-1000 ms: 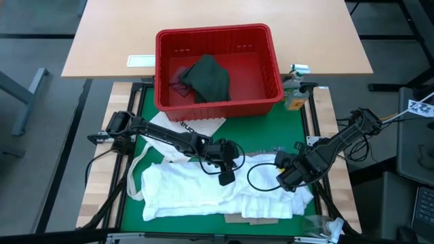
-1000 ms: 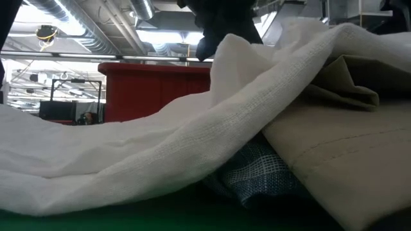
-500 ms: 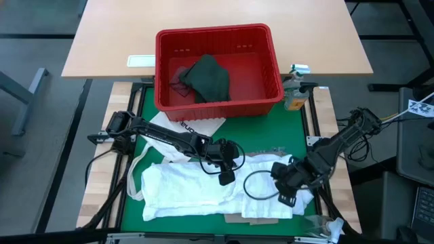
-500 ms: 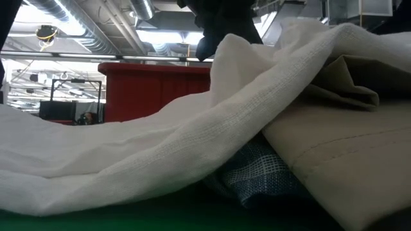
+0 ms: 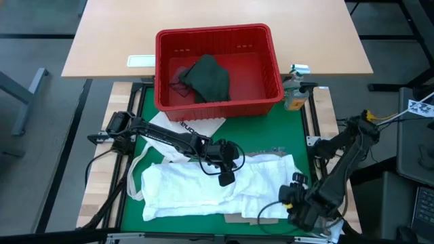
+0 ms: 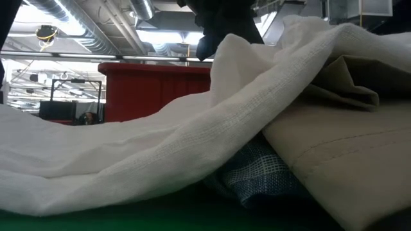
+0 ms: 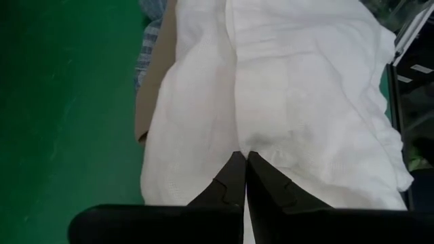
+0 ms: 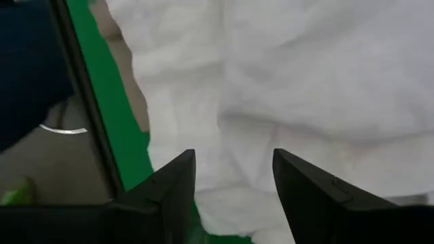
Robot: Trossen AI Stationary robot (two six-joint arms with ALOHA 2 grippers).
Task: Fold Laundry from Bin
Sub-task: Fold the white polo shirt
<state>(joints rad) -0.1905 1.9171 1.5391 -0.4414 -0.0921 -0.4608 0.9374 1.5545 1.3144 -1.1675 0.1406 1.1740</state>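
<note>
A large white shirt (image 5: 203,186) lies spread over the green mat, on top of a tan shirt (image 6: 347,160) and a blue-checked cloth (image 6: 257,173). My left gripper (image 5: 226,177) is over the shirt's middle, shut on it. My right gripper (image 5: 293,198) stands open just above the shirt's near right corner (image 8: 271,102), with nothing between its fingers. The red bin (image 5: 217,41) sits at the far edge. A dark green-grey top (image 5: 207,78) and a small maroon piece (image 5: 180,80) lie on its floor. My left gripper pinches a raised fold of the white shirt (image 7: 261,146) between its two fingers, near the shirt's middle. The fingers slant down from the table's far left. The cloth rises to a peak (image 6: 231,45) at the fingers, and the rest lies on the table.
A white tote bag with black lettering (image 5: 196,125) lies under the left arm, its straps (image 5: 135,169) trailing to the left. A bottle (image 5: 293,95) stands to the right of the bin. A loose black cable (image 5: 271,210) curls near the right gripper.
My right gripper has opened wider. It has swung toward the table's near right corner, sinking a little. The cloth lies nearly as it did before.
</note>
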